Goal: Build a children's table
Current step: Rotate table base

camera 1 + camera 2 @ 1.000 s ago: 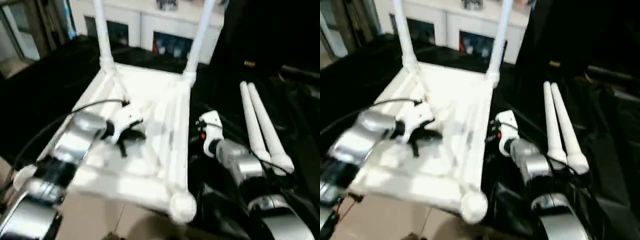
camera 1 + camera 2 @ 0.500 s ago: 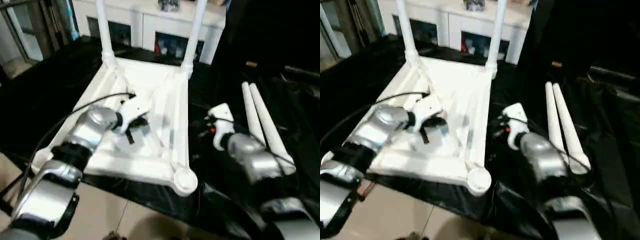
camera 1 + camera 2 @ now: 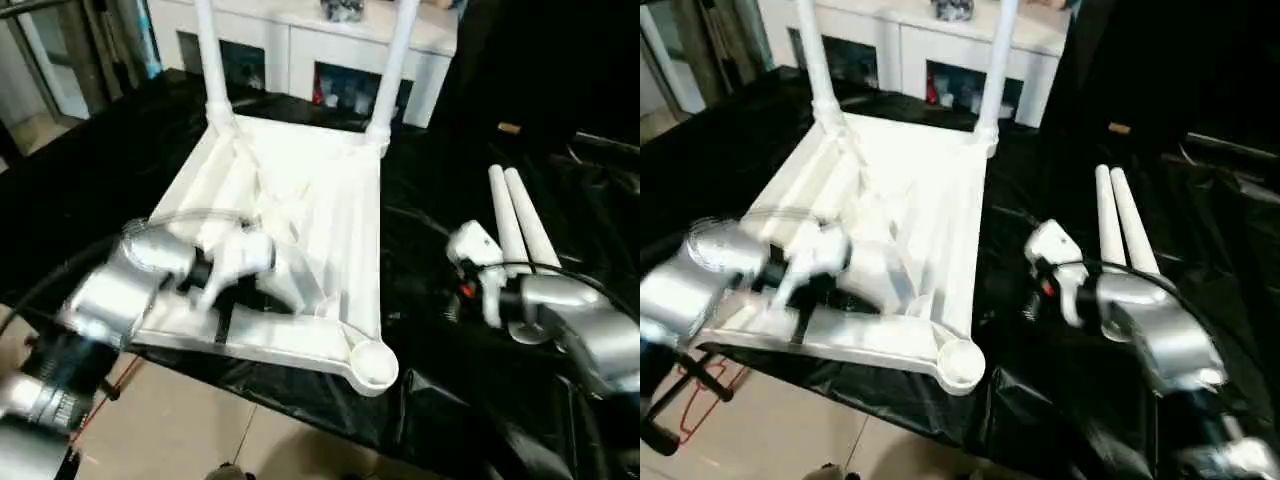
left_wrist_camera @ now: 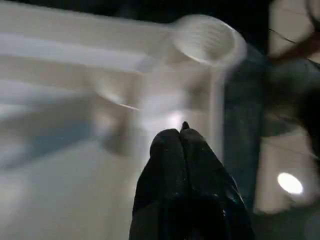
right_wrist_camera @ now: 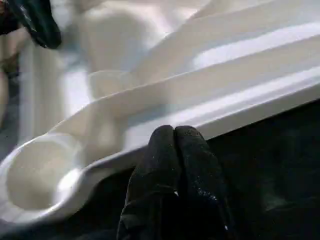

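Fingers of the left gripper point(image 4: 182, 137) are pressed together, empty, over the near left part of the upturned tabletop point(image 3: 300, 210) (ribbed side up, on black cloth point(image 3: 450, 390)). Two legs point(image 3: 212, 60) stand in its far corners. Right of the tabletop, the right gripper point(image 5: 174, 137) is likewise clenched on nothing, with two loose legs point(image 3: 520, 225) lying just beyond.

We note even indoor lighting from above. The white children's table point(image 3: 300, 210) reads bright against the black cloth point(image 3: 480, 400), which swallows shadow detail. Motion blur smears the left forearm point(image 3: 130, 285) and the right forearm point(image 3: 1155, 330). In the wrist views the ribbed plastic is soft and unfocused; a round glare spot point(image 4: 290, 183) shows on the floor.
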Controlling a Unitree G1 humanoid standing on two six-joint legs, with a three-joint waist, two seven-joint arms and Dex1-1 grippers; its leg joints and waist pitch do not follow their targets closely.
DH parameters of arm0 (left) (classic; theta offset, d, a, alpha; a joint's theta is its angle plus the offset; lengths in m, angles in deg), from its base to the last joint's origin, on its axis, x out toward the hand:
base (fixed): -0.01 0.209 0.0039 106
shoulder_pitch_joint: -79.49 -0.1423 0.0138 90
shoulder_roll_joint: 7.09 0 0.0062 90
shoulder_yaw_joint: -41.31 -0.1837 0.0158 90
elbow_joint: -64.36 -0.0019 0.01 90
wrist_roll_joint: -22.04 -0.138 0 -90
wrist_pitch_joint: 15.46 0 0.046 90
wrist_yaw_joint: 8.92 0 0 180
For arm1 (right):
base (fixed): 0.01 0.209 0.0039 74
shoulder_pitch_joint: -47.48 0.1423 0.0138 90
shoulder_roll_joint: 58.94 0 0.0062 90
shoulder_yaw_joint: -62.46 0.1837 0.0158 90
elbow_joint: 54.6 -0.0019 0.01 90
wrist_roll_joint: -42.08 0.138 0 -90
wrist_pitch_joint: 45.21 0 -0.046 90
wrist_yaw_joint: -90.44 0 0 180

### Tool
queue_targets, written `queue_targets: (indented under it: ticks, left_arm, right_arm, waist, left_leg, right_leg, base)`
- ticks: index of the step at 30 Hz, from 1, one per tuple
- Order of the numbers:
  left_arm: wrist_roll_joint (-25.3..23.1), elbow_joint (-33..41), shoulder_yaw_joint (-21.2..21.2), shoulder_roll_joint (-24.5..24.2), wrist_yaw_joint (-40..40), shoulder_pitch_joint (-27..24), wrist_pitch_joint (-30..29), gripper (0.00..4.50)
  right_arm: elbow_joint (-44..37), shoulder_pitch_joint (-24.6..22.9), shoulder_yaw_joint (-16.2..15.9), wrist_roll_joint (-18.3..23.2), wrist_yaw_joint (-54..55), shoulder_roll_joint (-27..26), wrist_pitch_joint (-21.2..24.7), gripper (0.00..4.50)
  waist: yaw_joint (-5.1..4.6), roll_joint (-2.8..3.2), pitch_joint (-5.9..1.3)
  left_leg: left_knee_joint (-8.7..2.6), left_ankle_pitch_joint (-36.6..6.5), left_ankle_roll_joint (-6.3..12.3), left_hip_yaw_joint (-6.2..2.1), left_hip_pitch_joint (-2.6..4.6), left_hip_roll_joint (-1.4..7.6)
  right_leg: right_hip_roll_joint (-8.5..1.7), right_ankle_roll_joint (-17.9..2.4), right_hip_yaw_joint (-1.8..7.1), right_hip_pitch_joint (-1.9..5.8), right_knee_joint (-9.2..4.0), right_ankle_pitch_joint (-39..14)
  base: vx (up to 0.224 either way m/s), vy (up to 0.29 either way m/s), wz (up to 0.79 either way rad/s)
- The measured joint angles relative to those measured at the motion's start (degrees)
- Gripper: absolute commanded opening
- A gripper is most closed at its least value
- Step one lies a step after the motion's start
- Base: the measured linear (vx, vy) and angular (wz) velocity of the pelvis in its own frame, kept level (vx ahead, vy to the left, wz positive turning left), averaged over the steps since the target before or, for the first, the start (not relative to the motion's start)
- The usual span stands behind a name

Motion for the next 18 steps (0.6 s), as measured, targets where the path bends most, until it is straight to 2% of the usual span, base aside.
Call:
queue_targets:
  ticks: [4, 7, 12, 18]
  left_arm:
    - [-4.4, -1.1, -2.9, 0.8, -1.6, 0.6, 1.5, 0.00]
    - [-10.7, -5.4, -4.8, 1.8, -8.0, 2.0, 1.8, 0.00]
    - [-12.4, -8.5, -5.3, 3.6, -13.2, 3.7, 1.5, 0.00]
    - [-14.9, -15.5, -4.8, 7.1, -19.8, 7.1, 3.2, 0.00]
  right_arm:
    - [-3.5, -1.2, -1.0, 1.2, -2.0, 1.1, 2.1, 0.07]
    - [-4.6, -1.6, -1.4, 1.2, -2.2, 1.4, 3.0, 0.07]
    - [-5.3, -2.9, -1.7, 1.2, -1.8, 2.2, 4.5, 0.07]
    - [-6.7, -2.9, -1.9, 1.1, -1.1, 2.2, 5.1, 0.07]
  waist:
    - [-0.03, 0.10, -0.02]
    - [-0.18, 0.41, -0.14]
    - [-0.14, 0.51, -0.19]
    - [0.01, 0.61, -0.22]
  left_leg:
    - [0.06, 0.0, 0.00, -0.01, 0.11, 0.00]
    - [0.13, 0.0, 0.00, -0.03, 0.15, -0.01]
    - [0.18, 0.0, 0.00, -0.09, 0.10, -0.01]
    - [0.25, 0.0, 0.01, -0.10, 0.04, -0.01]
  right_leg:
    - [0.00, 0.0, 0.01, 0.12, 0.03, 0.0]
    - [0.00, 0.0, 0.01, 0.19, 0.03, 0.0]
    - [0.00, 0.0, -0.02, 0.17, 0.04, 0.0]
    - [0.00, 0.0, -0.03, 0.17, 0.06, 0.0]
  base:
    - [0.000, 0.000, 0.00]
    - [0.000, 0.000, 0.00]
    - [0.000, 0.000, 0.00]
    - [0.000, 0.000, 0.00]
